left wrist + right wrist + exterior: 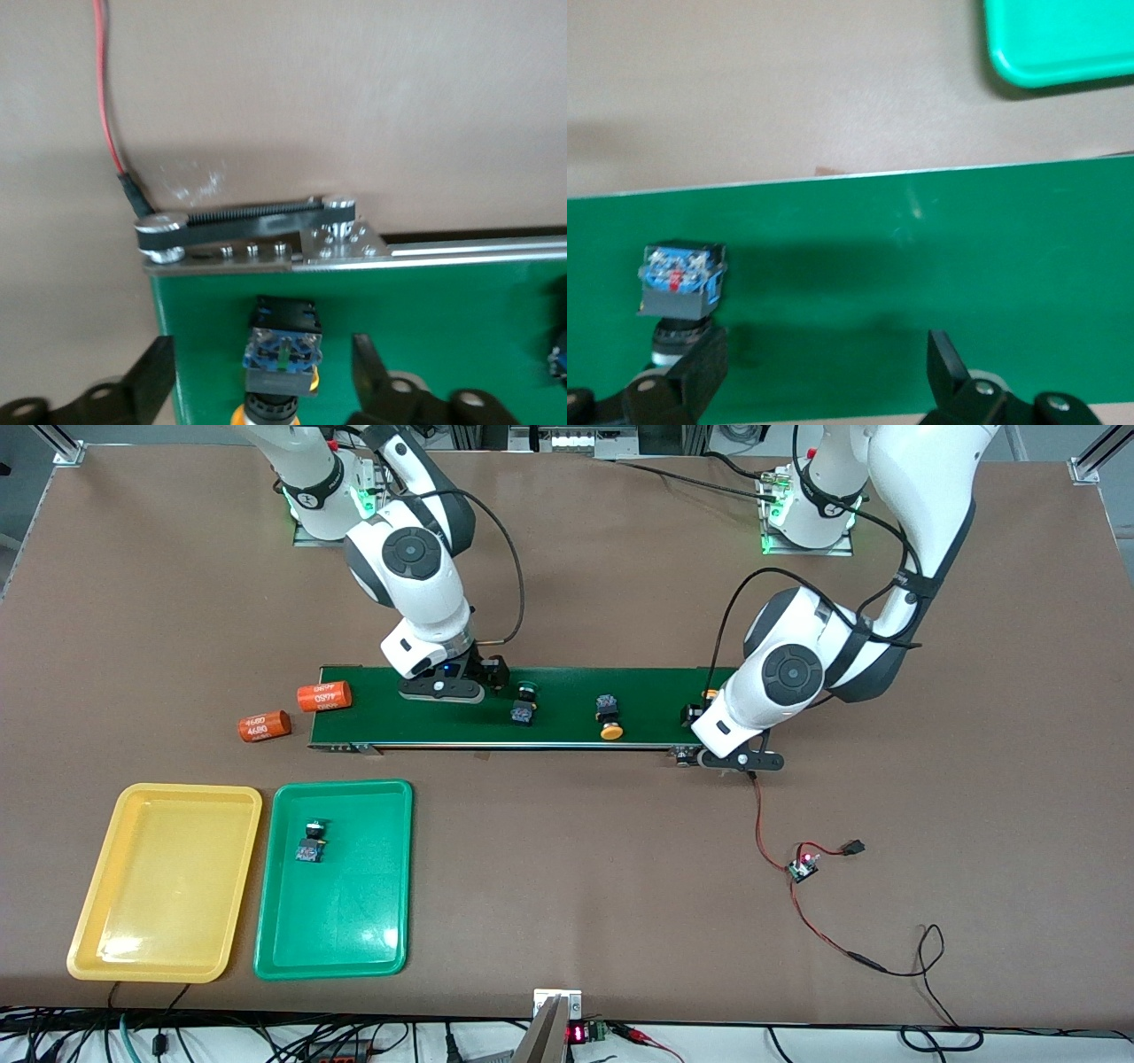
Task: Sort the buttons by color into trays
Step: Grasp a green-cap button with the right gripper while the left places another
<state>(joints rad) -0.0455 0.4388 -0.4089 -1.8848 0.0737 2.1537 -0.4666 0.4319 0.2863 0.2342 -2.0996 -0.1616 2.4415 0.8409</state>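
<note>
Both grippers [446, 693] [742, 761] gape over your belt [567, 731]: one button [310, 843] trayed, three [609, 716] left.

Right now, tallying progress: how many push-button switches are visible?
4 buttons: one in the green plastic tray; three on the dark-green belt: by the right gripper, mid-belt, and under the left gripper.

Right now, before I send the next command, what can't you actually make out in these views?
- Left gripper: hidden by its own arm in front view; wrist view shows open fingers either side of a yellow-capped button on the conveyor belt, its cap cut off by the frame edge.
- Right gripper: its open fingertips hidden under its hand in front view.
- Button beside the right finger: cap colour unclear in wrist view.
</note>
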